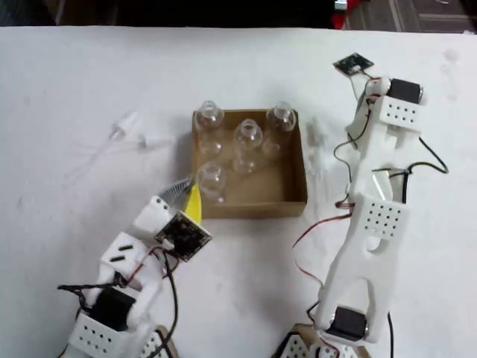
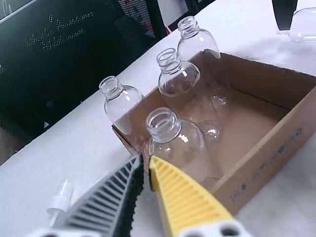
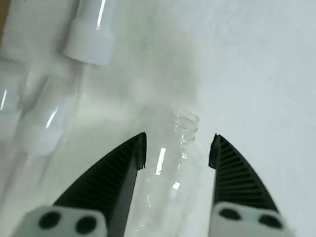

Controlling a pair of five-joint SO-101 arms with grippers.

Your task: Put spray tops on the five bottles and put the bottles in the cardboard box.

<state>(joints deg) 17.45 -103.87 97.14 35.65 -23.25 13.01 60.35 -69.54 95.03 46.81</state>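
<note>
As the open right pincer (image 3: 178, 143) straddles the lying bottle (image 3: 169, 175) (left pincer (image 2: 144, 161) closed, empty), gripping it seems next.

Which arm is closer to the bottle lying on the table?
Right: the right gripper straddles the lying bottle, jaws open. The left gripper sits beside the cardboard box.

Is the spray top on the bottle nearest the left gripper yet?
Off. The bottle stands upright in the cardboard box with an open, bare neck; a loose spray top lies on the table outside.
</note>
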